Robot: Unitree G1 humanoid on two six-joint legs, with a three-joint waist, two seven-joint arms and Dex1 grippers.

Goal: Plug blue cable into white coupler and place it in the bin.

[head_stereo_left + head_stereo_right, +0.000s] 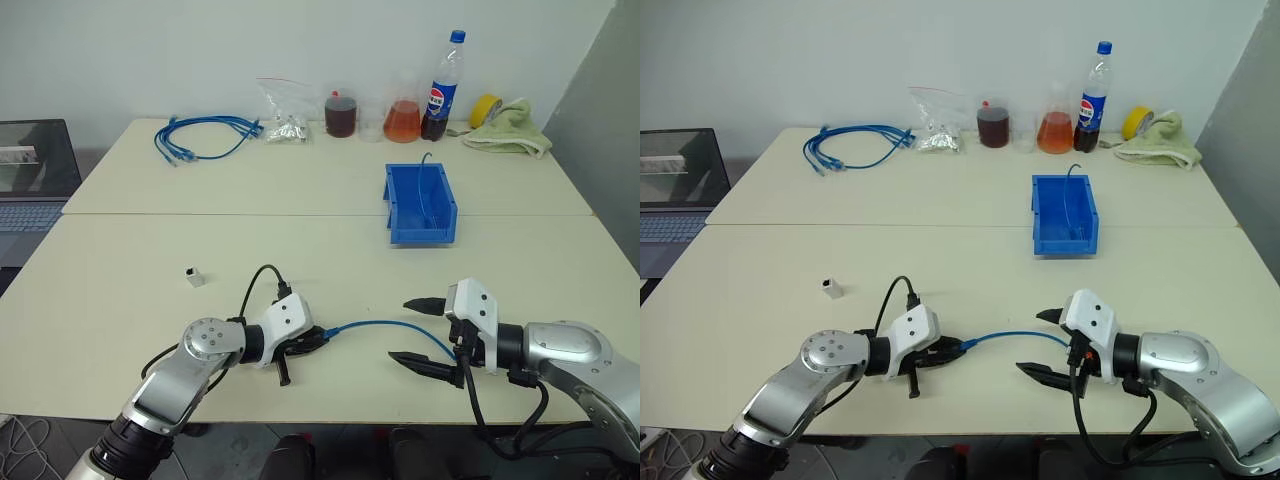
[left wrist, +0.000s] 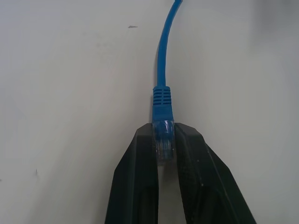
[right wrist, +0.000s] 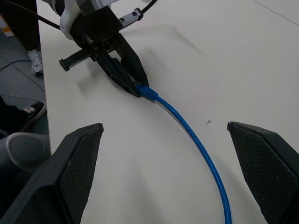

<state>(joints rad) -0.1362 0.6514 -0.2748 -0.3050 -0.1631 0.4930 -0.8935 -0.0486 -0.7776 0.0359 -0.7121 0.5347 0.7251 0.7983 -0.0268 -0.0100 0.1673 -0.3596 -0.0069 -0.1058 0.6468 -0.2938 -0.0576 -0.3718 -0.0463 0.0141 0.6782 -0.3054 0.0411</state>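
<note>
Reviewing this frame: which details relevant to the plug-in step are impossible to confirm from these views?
- The blue cable's far end: in the left eye view it passes behind the right gripper; in the right wrist view the edge cuts it off.
- The white coupler's socket: too small in both eye views to show its facing.
- The bin's contents: a thin strand shows, its identity unclear.

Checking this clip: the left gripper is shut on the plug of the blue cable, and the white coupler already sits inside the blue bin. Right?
Not quite. The left gripper is shut on the blue cable at its plug, as the left wrist view shows. But the white coupler lies on the table, apart from the bin, as the left eye view shows.
</note>
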